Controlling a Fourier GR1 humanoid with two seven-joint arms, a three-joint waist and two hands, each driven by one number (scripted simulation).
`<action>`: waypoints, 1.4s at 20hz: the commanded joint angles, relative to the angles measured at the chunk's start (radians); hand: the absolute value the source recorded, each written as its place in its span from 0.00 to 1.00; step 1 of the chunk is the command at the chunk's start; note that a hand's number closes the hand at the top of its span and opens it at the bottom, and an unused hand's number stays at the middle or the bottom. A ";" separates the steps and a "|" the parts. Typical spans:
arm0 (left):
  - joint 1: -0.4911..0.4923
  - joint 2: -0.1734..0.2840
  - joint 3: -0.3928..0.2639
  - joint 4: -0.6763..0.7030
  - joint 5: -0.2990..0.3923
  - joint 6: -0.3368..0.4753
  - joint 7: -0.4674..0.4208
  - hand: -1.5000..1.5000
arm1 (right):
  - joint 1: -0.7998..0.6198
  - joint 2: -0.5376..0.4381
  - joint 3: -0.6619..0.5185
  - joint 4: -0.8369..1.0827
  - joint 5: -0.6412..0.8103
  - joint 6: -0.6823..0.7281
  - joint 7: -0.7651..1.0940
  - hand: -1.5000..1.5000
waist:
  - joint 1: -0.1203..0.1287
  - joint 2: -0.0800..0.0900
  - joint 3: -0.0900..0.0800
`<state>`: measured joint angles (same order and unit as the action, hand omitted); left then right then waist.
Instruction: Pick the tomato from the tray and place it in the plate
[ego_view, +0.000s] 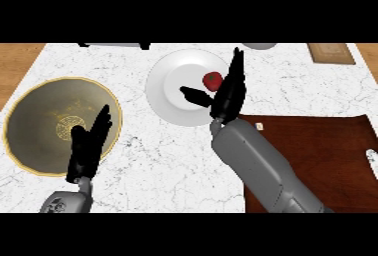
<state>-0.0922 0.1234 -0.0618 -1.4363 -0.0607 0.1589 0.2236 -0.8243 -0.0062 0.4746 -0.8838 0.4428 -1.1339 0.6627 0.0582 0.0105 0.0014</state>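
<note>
One tomato (212, 79) on plate (168, 95) | right robot hand (230, 92) released, fingers straight | left robot hand (90, 142) relaxed

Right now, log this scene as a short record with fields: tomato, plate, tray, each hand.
tomato: lying on the white plate, beside the right hand
plate: white, on the marble counter
tray: dark brown, at the right, white items seen at its edges
right hand: over the plate, fingers straight, open
left hand: open, over the gold-rimmed dish
</note>
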 joint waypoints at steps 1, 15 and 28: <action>-0.008 -0.005 0.004 -0.016 -0.008 0.013 0.023 0.50 | -0.008 0.006 0.063 0.025 -0.143 -0.128 -0.119 0.00 | -0.007 0.002 0.000; -0.036 0.013 0.045 0.032 0.026 -0.042 -0.008 0.50 | -0.114 0.006 0.193 0.267 -0.367 -0.241 -0.140 0.00 | 0.000 0.006 -0.001; 0.029 0.006 0.054 0.034 -0.011 -0.021 -0.051 0.50 | -0.075 0.006 0.363 0.276 -0.466 -0.317 -0.075 0.00 | -0.021 -0.005 -0.002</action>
<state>-0.0679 0.1233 -0.0277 -1.4310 -0.0675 0.1356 0.2027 -0.8933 -0.0057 0.7766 -0.6098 0.0005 -1.3639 0.5258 0.0414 0.0080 0.0003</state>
